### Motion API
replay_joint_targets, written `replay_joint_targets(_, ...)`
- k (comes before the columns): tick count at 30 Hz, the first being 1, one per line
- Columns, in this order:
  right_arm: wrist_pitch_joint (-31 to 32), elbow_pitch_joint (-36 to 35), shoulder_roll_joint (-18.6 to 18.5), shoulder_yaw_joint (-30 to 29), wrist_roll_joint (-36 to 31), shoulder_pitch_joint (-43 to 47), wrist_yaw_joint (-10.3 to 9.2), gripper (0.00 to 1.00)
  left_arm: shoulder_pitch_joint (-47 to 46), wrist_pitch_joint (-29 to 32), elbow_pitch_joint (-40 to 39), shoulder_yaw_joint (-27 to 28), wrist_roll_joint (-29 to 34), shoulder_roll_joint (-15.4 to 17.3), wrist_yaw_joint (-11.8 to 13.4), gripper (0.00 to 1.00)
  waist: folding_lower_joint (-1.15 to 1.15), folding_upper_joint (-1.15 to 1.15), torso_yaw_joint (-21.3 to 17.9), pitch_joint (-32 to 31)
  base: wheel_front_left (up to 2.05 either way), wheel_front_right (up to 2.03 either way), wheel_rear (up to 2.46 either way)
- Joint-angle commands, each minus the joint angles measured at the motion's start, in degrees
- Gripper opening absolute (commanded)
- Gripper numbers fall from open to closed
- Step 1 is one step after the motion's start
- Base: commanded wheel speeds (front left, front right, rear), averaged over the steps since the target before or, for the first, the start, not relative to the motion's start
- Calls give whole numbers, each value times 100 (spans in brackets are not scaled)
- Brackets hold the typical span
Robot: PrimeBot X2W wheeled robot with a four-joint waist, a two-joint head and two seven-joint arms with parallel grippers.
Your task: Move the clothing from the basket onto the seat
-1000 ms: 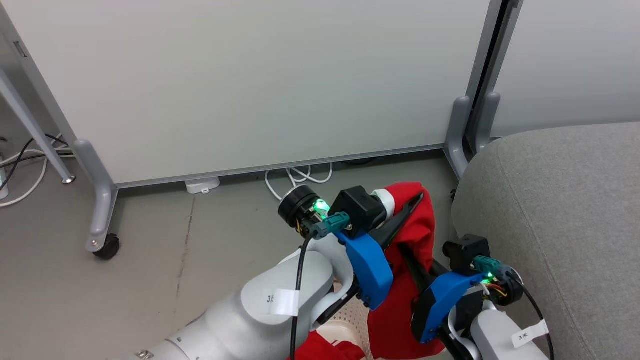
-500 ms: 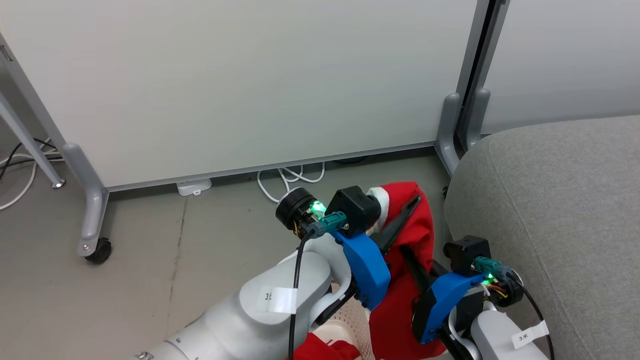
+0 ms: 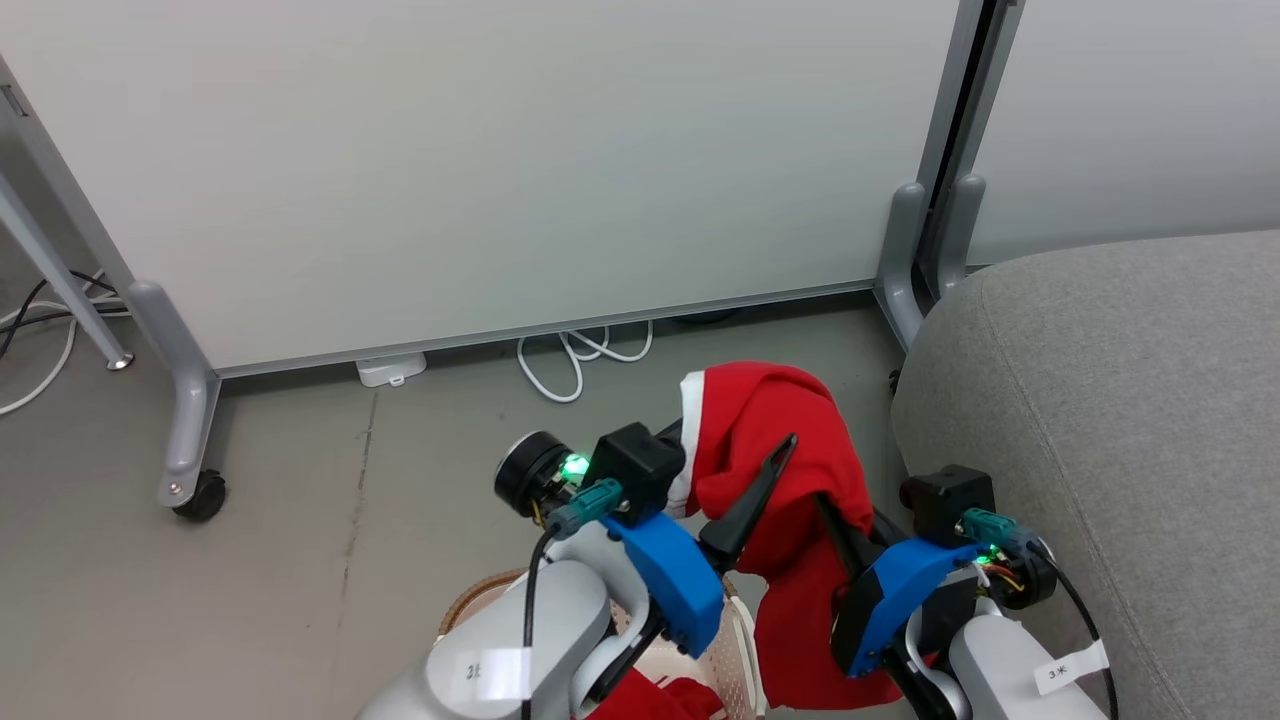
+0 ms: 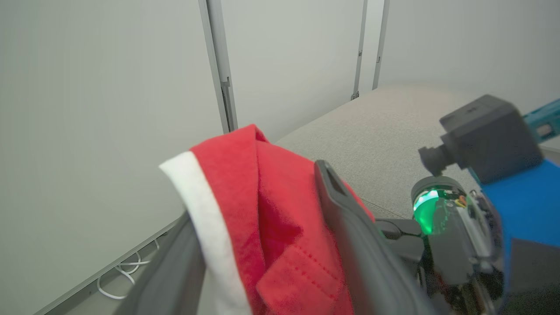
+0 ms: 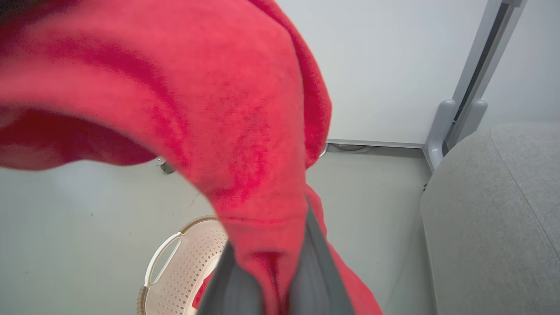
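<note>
- basket (image 5: 183, 271) sits nearest and lowest, under both arms. Brown rim and one white handle show, with some red fabric (image 5: 203, 288) inside.
- right gripper (image 5: 269, 245): fingers pinched tight on the clothing (image 3: 770, 420), which hangs past them.
- left gripper (image 4: 256, 192): a thick fold fills the gap between its fingers. They are open and don't press it.
- Clothing is airborne above the basket, just beside the seat (image 3: 1100, 400) and apart from its rounded edge.
- floor (image 3: 350, 550) runs open leftward to the caster foot (image 3: 205, 495). The partition panel (image 3: 500, 150) and white cables (image 3: 580, 355) close off the back.
- Versus 0.5 s ago: the left arm has drawn back toward the lower left, the garment is spread wider with more white trim showing, and the basket rim is now in the head view. The right gripper has barely shifted.
</note>
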Motion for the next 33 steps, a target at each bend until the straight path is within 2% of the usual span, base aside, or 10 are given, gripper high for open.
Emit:
replay_joint_targets(1,-40,-39,-19,-43,-3,30,3,0,245,-18,-118,192,209,126,2,100,0,0,17,10,0,0,0)
replay_joint_targets(8,-41,-109,-19,-229,-46,117,3,0,1136,-17,-635,941,1016,391,-80,100,0,0,102,33,0,0,0)
replay_joint_targets(14,-5,-177,-19,-337,-82,222,3,0,1788,-17,-986,1566,1490,473,-186,100,0,0,161,37,0,0,0)
replay_joint_targets(24,74,-319,-19,-449,-136,323,3,0,2497,-17,-1256,2258,2026,441,-365,100,0,0,197,56,0,0,0)
replay_joint_targets(33,137,-407,-19,-485,-159,345,3,0,2699,-17,-1227,2538,2292,303,-440,100,0,0,146,73,0,0,0)
